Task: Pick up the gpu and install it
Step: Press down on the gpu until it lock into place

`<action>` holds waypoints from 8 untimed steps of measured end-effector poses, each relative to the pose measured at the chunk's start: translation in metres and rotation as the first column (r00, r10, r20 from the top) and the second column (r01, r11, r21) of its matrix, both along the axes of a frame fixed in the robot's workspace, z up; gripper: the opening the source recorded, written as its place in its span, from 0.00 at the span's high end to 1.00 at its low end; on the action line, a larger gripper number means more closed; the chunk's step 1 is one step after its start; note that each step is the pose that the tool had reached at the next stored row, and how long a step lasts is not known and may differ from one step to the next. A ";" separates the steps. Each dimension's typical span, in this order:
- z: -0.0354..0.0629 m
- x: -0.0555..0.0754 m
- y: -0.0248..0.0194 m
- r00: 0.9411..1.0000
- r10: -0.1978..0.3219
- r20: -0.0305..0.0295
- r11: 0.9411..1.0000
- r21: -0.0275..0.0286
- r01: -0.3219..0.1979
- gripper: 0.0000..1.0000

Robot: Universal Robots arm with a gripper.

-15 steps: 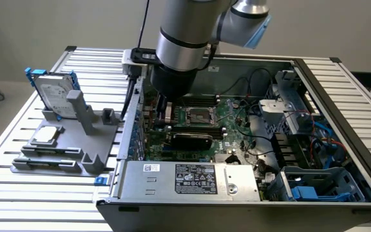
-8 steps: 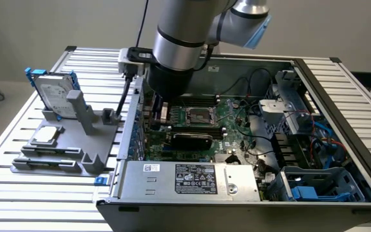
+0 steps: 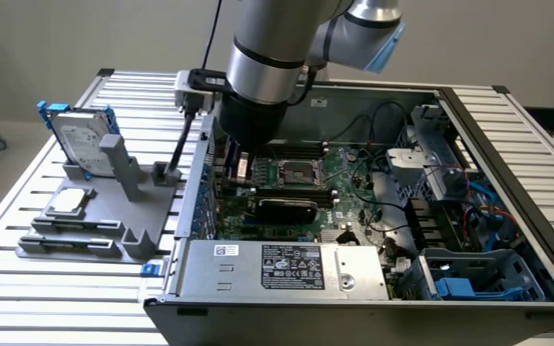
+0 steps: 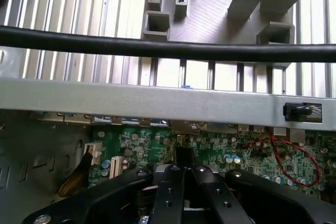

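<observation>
The gpu (image 3: 283, 209) stands on edge on the green motherboard (image 3: 346, 180) inside the open computer case, its black rounded shroud facing the exterior camera. My arm (image 3: 257, 115) reaches down into the case just behind the gpu, towards the exterior view's left wall, and partly hides the gripper from that camera. In the wrist view my gripper (image 4: 184, 163) is shut, its black fingers (image 4: 170, 187) pressed together with nothing visible between them, hovering over the motherboard (image 4: 220, 145) close to the case's side wall (image 4: 157, 100). From the wrist, the gpu is hidden.
A black cable (image 4: 157, 50) runs across in front of the wrist camera. Outside the case on the slatted table, a grey fixture (image 3: 94, 223) holds a silver hard drive with blue rails (image 3: 80, 140). The power supply (image 3: 287, 267) and blue drive cage (image 3: 479, 277) fill the case's near side.
</observation>
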State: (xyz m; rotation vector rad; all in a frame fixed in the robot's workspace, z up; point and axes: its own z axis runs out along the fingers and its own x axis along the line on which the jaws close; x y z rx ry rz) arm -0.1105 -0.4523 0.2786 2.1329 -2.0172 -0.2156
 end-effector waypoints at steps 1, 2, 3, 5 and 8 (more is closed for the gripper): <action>0.0007 0.000 0.0000 1.000 0.000 -0.001 1.000 -0.004 0.000 0.89; 0.0017 0.000 0.0000 1.000 0.000 -0.001 1.000 -0.006 0.000 0.89; 0.0027 0.000 0.0000 1.000 0.000 -0.002 1.000 -0.007 0.000 0.89; 0.0048 0.000 0.0001 1.000 0.000 -0.004 1.000 -0.009 0.000 0.89; 0.0064 0.000 0.0001 1.000 -0.001 -0.009 1.000 -0.013 0.001 0.89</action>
